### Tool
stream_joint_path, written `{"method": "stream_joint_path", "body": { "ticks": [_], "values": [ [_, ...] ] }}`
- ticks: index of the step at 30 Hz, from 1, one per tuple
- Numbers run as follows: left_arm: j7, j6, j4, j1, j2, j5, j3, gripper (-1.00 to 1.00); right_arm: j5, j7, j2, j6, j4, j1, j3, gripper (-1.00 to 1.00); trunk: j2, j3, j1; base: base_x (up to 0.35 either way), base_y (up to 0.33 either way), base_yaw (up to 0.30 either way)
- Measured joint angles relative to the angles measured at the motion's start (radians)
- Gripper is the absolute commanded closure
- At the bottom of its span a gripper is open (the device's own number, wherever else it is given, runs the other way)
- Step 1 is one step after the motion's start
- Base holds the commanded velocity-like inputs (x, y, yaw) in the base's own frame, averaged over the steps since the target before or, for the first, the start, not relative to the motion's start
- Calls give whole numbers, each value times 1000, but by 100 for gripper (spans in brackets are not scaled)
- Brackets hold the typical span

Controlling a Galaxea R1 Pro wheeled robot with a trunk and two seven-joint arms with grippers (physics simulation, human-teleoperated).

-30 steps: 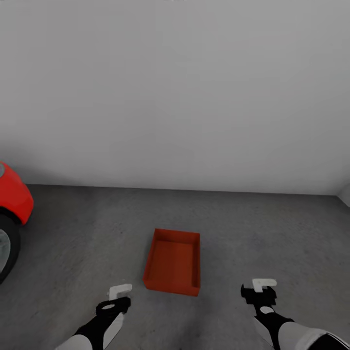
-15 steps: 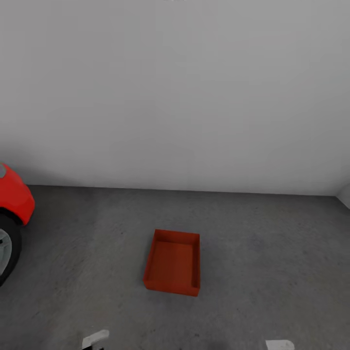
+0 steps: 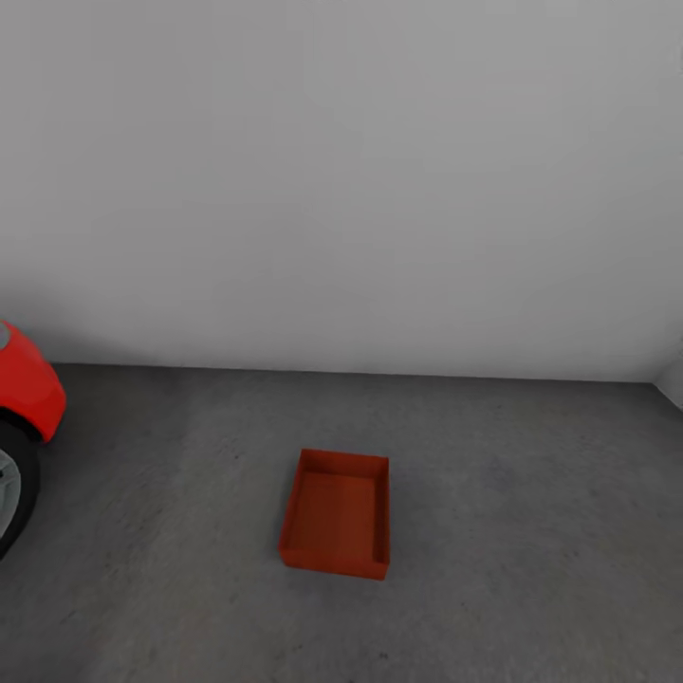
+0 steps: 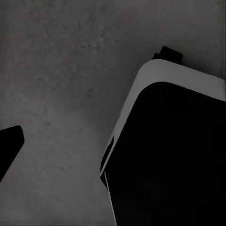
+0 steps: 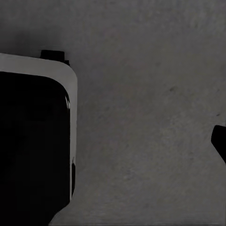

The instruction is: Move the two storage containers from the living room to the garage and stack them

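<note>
1 storage container (image 3: 336, 514) is sitting open-topped on the garage floor (image 3: 531, 493), clear of the wall (image 3: 379, 171) and well right of the red car (image 3: 27, 398). Whether either arm's jaws are released or clenched cannot be told; both wrist views are showing bare concrete beside a dark, white-edged robot part (image 4: 165, 150). Risks, as I judge them: the base could be nudging this bin while leaving, or container 2 could be landing skewed on its thin walls.
</note>
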Motion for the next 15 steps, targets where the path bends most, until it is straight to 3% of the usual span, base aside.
{"method": "stream_joint_path", "body": {
  "ticks": [6, 15],
  "values": [
    [-109, -28, 0, 54, 2, -2, -1, -100, -5, 46, 20, -22, 0, 62, 0, -100, 0, 8, 0, 0, 0, -80],
    [-143, -97, -8, 67, 7, -3, -2, -100, -1, 82, 39, -41, 0, 107, 1, -100, 0, 23, 0, 0, 0, -26]
  ]
}}
